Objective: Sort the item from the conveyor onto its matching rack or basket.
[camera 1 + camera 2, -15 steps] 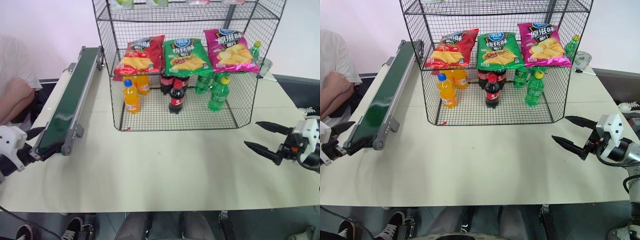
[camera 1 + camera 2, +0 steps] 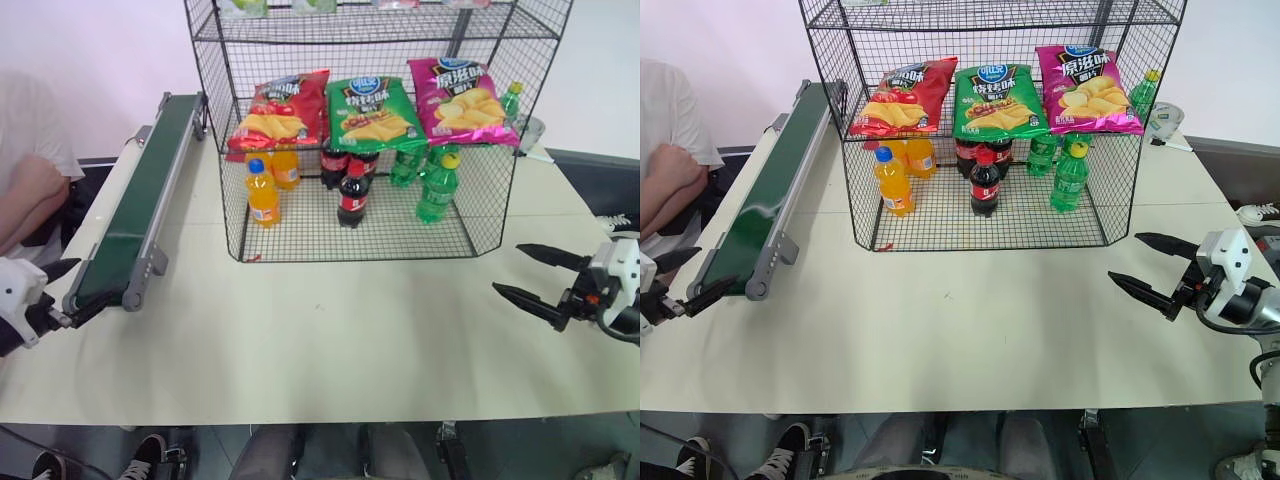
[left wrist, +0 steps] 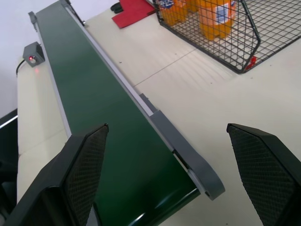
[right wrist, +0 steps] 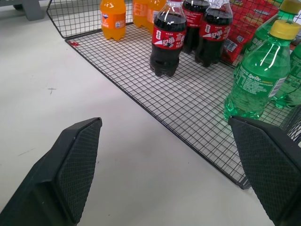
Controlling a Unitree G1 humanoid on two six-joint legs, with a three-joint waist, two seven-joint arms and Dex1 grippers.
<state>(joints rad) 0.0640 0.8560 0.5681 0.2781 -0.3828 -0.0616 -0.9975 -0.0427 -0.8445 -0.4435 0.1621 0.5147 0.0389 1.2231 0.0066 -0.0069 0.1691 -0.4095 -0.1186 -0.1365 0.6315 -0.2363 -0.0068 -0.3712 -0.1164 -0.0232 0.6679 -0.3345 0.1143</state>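
Two eye views, same scene. Crinkly red snack bag with yellow chips picture (image 2: 280,113) lies upper centre on the middle tier of the tall black wire-mesh shelving unit (image 2: 480,215), leftmost in a row beside a green chip bag (image 2: 374,112) and a magenta chip bag (image 2: 463,99); so it looks already sorted. Judged handling: light, air-filled, soft foil, slippery and crushable; best pinched gently across the flat sealed edge or a side seam, not the puffed middle. Long dark green conveyor belt with grey side rails (image 2: 140,200) runs up the left side, nothing on it. Left gripper (image 2: 62,292) at lower left, at the belt's near end, jaws spread, empty. Right gripper (image 2: 538,275) at right edge over the pale table (image 2: 330,340), jaws wide, empty. A person's arm (image 2: 30,195) at far left.

Versus the earlier eye frames: both grippers are practically where they were. Bags unchanged.

Left wrist view: both black fingers (image 3: 80,174) far apart, bare green belt between them, orange soda bottles (image 3: 211,16) in the rack at upper right.

Right wrist view: fingers (image 4: 75,169) wide apart, nothing held; cola bottles (image 4: 167,40) and a green Sprite bottle (image 4: 258,80) on the rack floor.
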